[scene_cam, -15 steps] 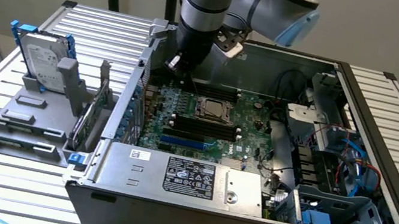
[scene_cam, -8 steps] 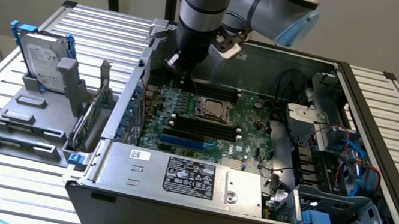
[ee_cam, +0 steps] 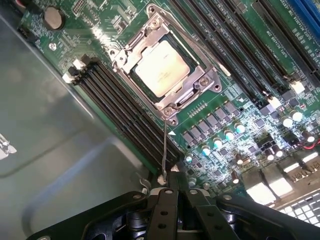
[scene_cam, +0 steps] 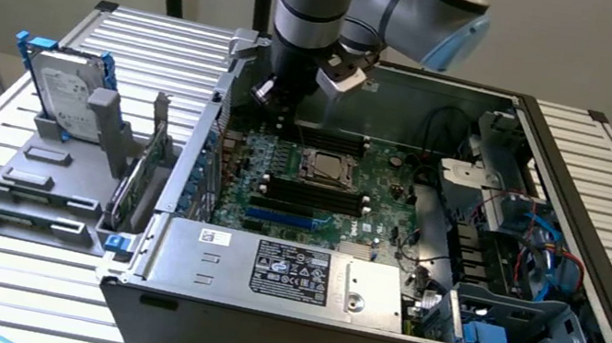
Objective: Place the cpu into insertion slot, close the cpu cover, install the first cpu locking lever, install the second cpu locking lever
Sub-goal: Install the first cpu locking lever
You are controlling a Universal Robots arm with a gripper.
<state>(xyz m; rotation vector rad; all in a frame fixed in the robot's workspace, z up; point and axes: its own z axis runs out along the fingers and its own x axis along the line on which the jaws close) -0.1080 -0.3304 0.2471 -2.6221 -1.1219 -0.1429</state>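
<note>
cpu [ee_cam: 161, 75] matt pale metal; cpu cover [ee_cam: 132, 50] shiny metal; mobo [ee_cam: 235, 95] glossy green.

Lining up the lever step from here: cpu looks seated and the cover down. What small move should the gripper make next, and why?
Probably ease the locking lever down toward its catch. The cpu sits under the closed cpu cover, the thin lever juts from the cover's corner, apparently unlatched, and the shut gripper is at its free end.

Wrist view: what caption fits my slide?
Shut jaws beside a thin locking lever; the cpu sits under its cpu cover.
</note>
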